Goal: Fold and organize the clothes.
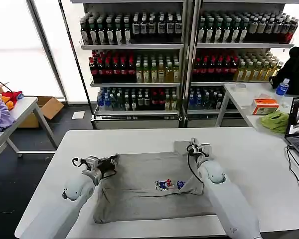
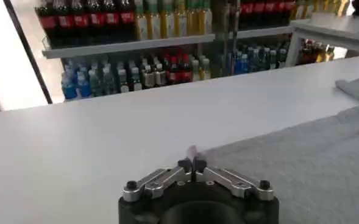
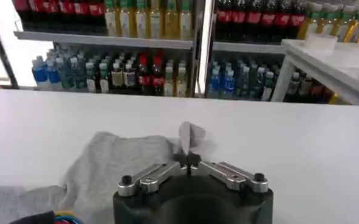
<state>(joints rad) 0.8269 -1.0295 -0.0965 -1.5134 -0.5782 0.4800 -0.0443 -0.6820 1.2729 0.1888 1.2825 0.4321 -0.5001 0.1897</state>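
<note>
The grey shirt point(image 1: 149, 191) lies flat on the white desk point(image 1: 249, 164). The left end effector point(image 1: 111, 160) pinches its top left corner. The right end effector point(image 1: 194, 148) pinches its top right sleeve

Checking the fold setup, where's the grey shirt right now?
In the head view the grey shirt lies flat on the white table, between the left gripper and the right gripper.

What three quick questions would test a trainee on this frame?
1. True or false: the grey shirt lies spread on the white table.
2. The right gripper has its jaws: A open above the table; B shut on the shirt's cloth; C shut on a bottle.
3. Short answer: what is the left gripper pinching?

Key: 1 true; 2 B; 3 the shirt's edge.
</note>
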